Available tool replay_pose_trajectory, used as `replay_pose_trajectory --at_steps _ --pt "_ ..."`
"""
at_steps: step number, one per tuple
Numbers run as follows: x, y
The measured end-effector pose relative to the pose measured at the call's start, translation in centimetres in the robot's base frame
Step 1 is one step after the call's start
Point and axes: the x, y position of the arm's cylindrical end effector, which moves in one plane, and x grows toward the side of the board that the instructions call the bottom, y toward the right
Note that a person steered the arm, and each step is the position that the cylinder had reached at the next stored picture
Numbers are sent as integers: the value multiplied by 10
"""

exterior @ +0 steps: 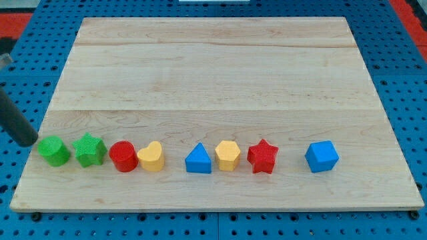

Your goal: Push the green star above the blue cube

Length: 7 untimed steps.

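Note:
The green star (89,149) lies near the view's bottom left, in a row of blocks along the wooden board's lower part. The blue cube (321,157) sits at the row's right end, far from the star. My rod comes in from the view's left edge; my tip (29,141) rests at the board's left edge, just left of a green round block (53,151), which lies between my tip and the star.
Right of the star, in one row, lie a red cylinder (123,156), a yellow heart (151,157), a blue triangle (198,159), a yellow hexagon (227,155) and a red star (263,157). The wooden board (213,73) lies on a blue pegboard.

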Motion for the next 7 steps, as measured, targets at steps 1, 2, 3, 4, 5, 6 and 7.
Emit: replay_pose_trajectory --at_steps 1,2,3,4,5,6,7 --pt "23 18" --pt "30 45" --pt "45 47" --pt "47 62" --pt "34 87" --pt "22 101" --pt "14 97"
